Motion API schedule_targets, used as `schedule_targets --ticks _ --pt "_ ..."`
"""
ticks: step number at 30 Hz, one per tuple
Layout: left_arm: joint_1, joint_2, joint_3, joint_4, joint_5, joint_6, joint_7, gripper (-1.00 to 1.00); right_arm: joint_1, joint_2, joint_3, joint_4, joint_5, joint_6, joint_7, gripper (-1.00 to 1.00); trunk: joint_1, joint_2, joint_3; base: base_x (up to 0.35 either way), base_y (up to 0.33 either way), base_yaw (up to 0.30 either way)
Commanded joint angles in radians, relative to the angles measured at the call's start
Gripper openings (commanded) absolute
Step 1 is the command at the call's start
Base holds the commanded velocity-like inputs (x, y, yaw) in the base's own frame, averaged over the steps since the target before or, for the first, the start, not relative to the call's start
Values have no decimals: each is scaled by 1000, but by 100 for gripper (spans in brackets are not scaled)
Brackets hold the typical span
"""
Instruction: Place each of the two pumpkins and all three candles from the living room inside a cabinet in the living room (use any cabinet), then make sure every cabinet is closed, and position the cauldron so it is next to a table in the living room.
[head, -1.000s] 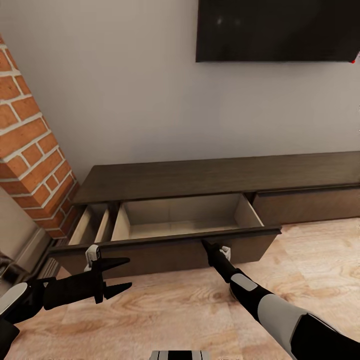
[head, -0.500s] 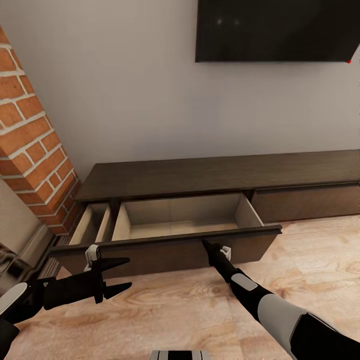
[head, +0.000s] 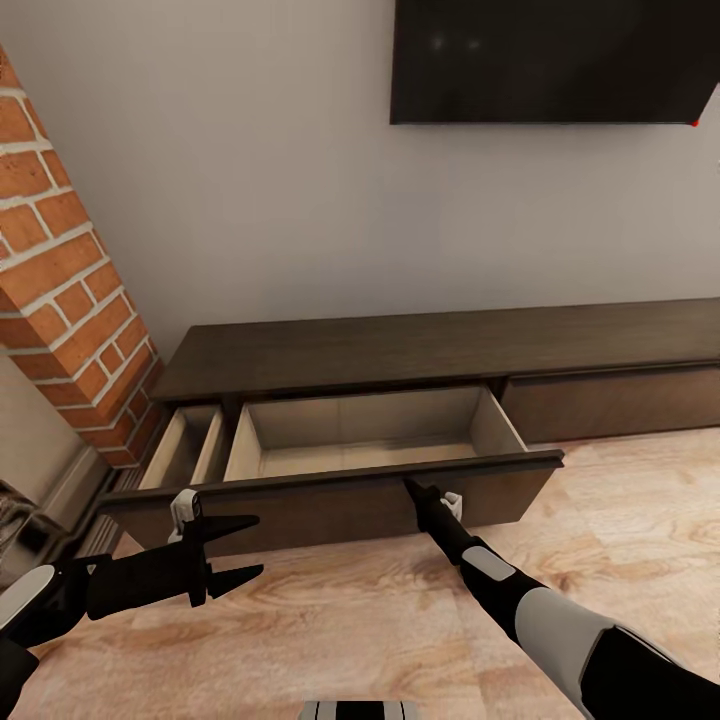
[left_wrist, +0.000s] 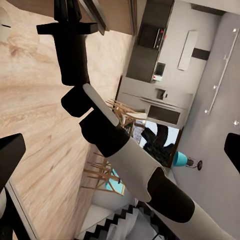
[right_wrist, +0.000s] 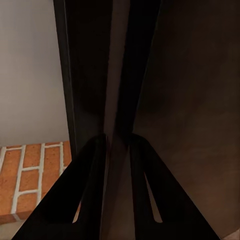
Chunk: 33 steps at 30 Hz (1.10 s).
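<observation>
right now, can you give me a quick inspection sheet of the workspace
surface: light wood floor; cabinet top bare.
job's things: cabinet with one wide drawer pulled out, pale interior, nothing seen inside; neighbouring drawer front shut. Pumpkins, candles, cauldron: nothing seen.
clutter: nothing seen.
grippers: left gripper open, hovering over the floor in front of the drawer; right gripper at the drawer front's top edge, fingers close together around the edge in the right wrist view.
cables: nothing seen.
surroundings: brick column, wall-mounted TV, grey wall.
</observation>
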Motion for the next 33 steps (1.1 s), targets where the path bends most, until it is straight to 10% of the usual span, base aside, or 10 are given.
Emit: schedule_targets --ticks 1,21,22,33 --pt "-1 1 -1 0 11 1 9 100 -1 1 18 -7 -8 12 12 -100 0 0 -1 -14 0 0" --pt "-1 1 -1 0 11 1 9 100 -1 0 18 -8 -8 14 13 -100 0 0 -1 -45 0 0" --pt "-1 1 -1 0 11 1 9 100 -1 0 18 -7 -8 14 13 100 0 0 -1 -7 0 0" --pt "-1 1 -1 0 11 1 9 100 -1 -1 18 -6 -8 16 12 100 0 0 -1 -1 0 0"
